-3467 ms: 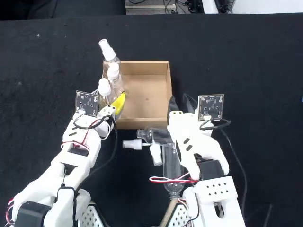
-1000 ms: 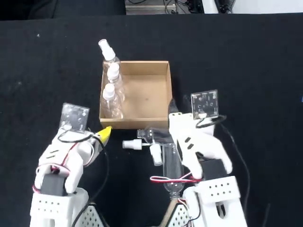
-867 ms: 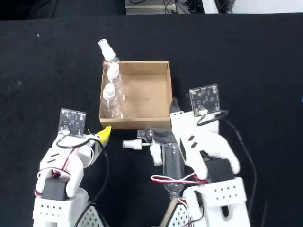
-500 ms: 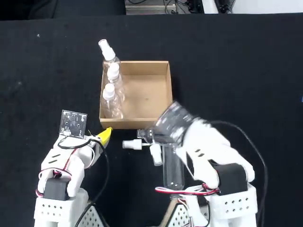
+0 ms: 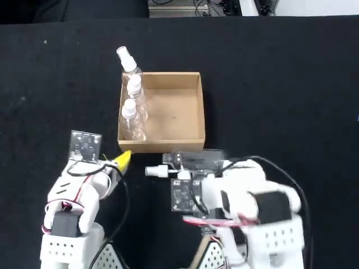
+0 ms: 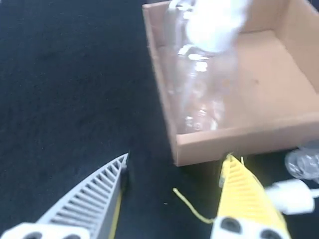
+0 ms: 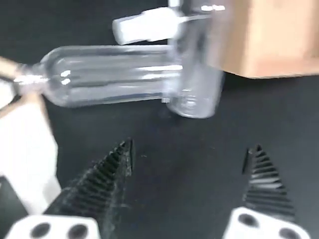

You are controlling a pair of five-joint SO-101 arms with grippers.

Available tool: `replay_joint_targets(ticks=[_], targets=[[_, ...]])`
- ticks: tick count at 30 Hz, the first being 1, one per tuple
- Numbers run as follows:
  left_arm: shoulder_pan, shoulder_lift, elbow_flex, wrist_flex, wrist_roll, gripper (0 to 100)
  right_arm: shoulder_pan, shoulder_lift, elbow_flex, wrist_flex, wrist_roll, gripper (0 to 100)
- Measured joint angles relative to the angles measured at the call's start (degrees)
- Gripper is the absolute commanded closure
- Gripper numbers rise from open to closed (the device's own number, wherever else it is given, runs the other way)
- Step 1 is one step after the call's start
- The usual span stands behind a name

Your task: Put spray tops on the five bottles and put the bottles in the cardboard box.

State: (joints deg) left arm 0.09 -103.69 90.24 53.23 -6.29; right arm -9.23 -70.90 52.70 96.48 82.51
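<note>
1. The cardboard box point(image 5: 190, 112) sits mid-bench point(image 5: 280, 84), open side up, floor mostly bare.
2. Two capped bottles stand inside against the box's left wall: the front bottle point(image 5: 130, 120) and the rear bottle point(image 5: 134, 92) right behind it, each with a white spray top on. The left wrist view shows them close up through the open box.
3. The third bottle point(image 5: 128, 63), also with a spray top, is at the box's back-left corner. Can't tell if it is inside or just outside the wall.
4. The lying bottle point(image 5: 196, 159) is on its side on the bench, just in front of the box's front wall and parallel to it. Its neck points to the left arm's side and looks uncapped.
5. The loose spray top point(image 5: 157, 171) lies flat on the bench just beside that neck.
6. The long bottle point(image 7: 109, 74) lies on the bench with its bare neck toward the arm bases and its bottom end just beside the lying bottle. The second spray top point(image 7: 149, 25) lies alongside it.
7. Left gripper point(image 6: 176, 159): fingers spread, nothing between them, low over the bench just in front of the box's front-left corner, with the loose spray top near the yellow finger.
8. Right gripper point(image 7: 192, 147): fingers apart and empty, over bare bench beside the long bottle. The right arm point(image 5: 241, 202) is folded low near its base, in front of the lying bottle.
</note>
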Motion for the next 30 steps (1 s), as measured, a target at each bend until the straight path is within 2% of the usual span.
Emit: replay_joint_targets(ticks=[5, 8, 15, 21, 28, 30], targets=[[-7.21, 0.0, 0.0, -0.97, 4.84, 73, -0.53, 11.34, 0.0, 0.97, 4.75, 66.8], [-11.08, 0.0, 0.0, -1.23, 7.82, 73, -1.85, 14.24, 0.0, 2.11, 10.9, 66.8], [-12.92, 0.0, 0.0, -1.49, 8.53, 73, -5.71, 12.75, 2.99, 2.2, 26.81, 67.0], [-12.92, 0.0, 0.0, -1.49, 8.53, 73, -11.52, 8.62, 8.79, -3.08, 29.01, 67.1], [-12.92, 0.0, 0.0, -1.49, 8.53, 73, -12.4, 8.62, 11.69, -6.33, 29.01, 67.5], [-12.92, 0.0, 0.0, -1.49, 8.53, 73, -12.4, 8.62, 11.69, -6.51, 29.01, 72.2]])
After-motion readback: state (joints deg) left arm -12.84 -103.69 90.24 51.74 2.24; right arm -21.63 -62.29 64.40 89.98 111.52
